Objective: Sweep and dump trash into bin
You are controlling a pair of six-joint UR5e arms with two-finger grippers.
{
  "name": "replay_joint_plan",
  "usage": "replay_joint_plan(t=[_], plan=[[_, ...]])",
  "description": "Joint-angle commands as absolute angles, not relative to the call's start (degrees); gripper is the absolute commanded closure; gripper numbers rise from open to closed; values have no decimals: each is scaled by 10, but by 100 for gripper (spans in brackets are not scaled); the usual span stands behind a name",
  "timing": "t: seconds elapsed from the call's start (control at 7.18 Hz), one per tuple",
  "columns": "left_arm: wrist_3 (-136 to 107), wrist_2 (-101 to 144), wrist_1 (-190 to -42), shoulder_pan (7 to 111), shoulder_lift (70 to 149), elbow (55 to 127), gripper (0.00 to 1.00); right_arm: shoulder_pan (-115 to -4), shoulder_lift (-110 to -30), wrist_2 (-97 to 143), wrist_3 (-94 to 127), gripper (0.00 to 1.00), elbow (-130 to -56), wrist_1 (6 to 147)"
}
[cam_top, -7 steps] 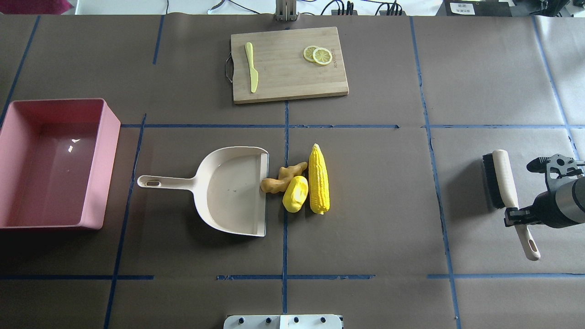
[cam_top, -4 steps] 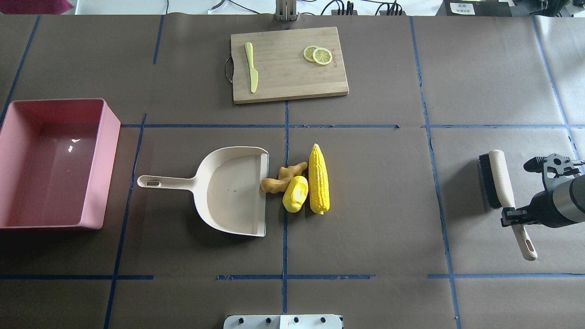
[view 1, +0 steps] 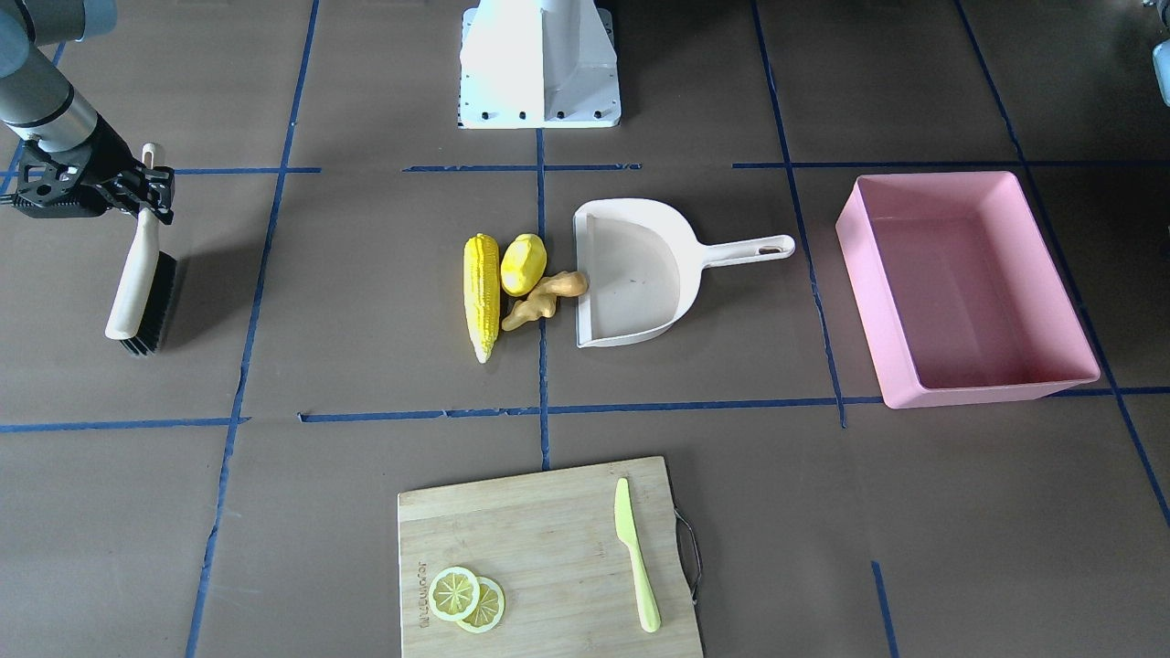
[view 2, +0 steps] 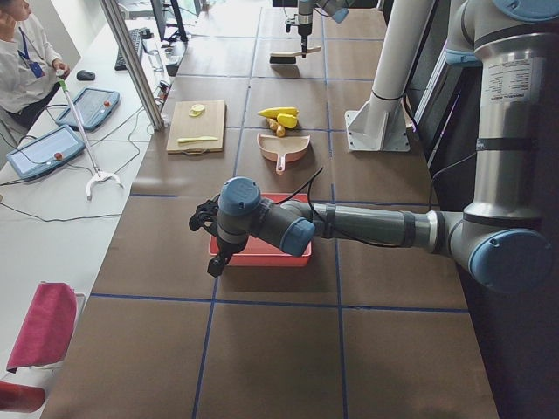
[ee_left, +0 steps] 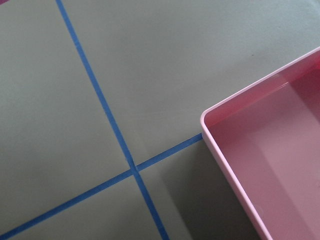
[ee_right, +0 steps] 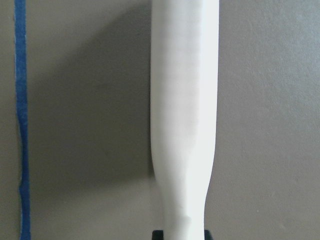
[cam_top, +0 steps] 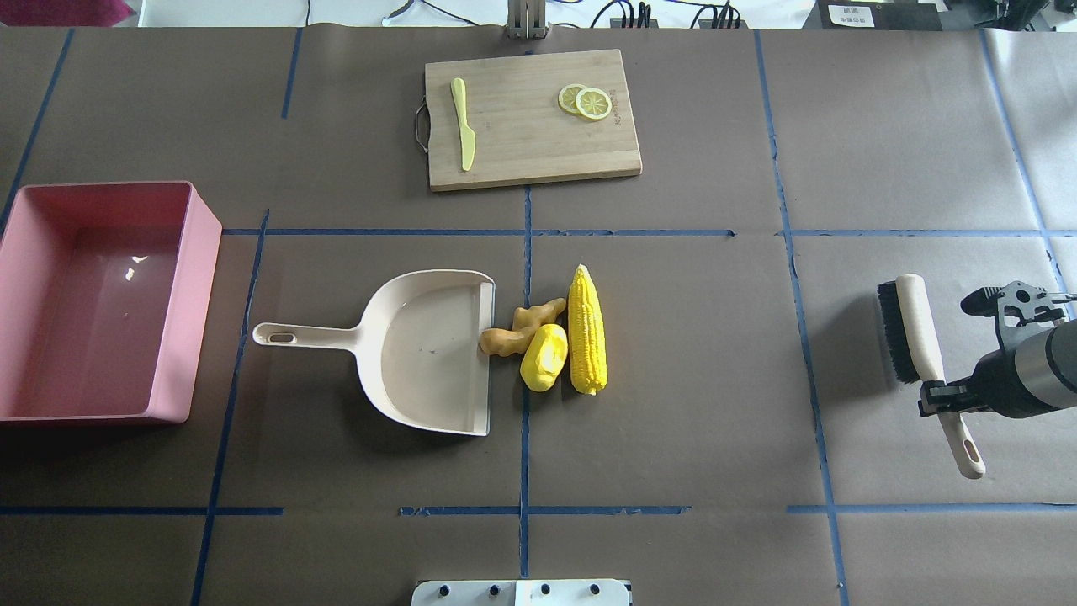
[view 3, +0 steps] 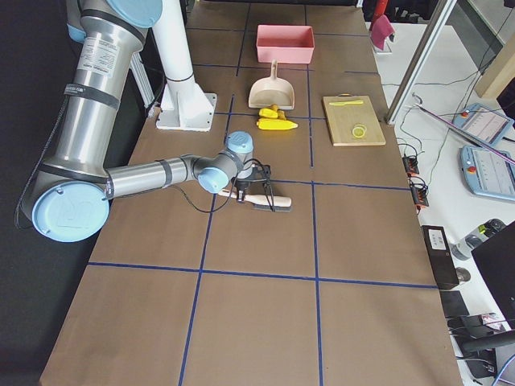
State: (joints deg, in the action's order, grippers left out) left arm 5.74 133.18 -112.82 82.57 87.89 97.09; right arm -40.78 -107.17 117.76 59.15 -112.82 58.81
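Trash: corn cob (cam_top: 586, 330), lemon-like fruit (cam_top: 543, 358) and ginger root (cam_top: 522, 328) bunched at table centre, touching one another. Ginger root end against open lip of cream dustpan (cam_top: 421, 353). Pink bin (cam_top: 202, 278) well apart, at table end on my left. My right gripper (cam_top: 941, 397) clamped on handle of brush (cam_top: 917, 337), bristles facing trash, well apart from it. My left gripper (view 2: 213, 262) near bin; cannot tell whether fingers spread or closed.

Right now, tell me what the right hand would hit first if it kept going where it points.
Probably the brown paper-covered table: the right hand, shut on the cream-handled black brush, seems to point down at it; height is unclear.
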Motion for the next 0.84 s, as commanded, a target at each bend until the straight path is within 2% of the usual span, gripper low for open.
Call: replay_joint_plan(t=[0.0,0.28,0.7], plan=[[57,1332,-1130,793,883,1011,0,-408,-1071,1176,592,100,-1129,588],[54,1332,-1130,752,888,1054,0,-407,-1071,1176,592,100,-1129,588],[9,1325,-1129,647,966,1089,0,-407,-1071,1176,592,100,-1130,588]])
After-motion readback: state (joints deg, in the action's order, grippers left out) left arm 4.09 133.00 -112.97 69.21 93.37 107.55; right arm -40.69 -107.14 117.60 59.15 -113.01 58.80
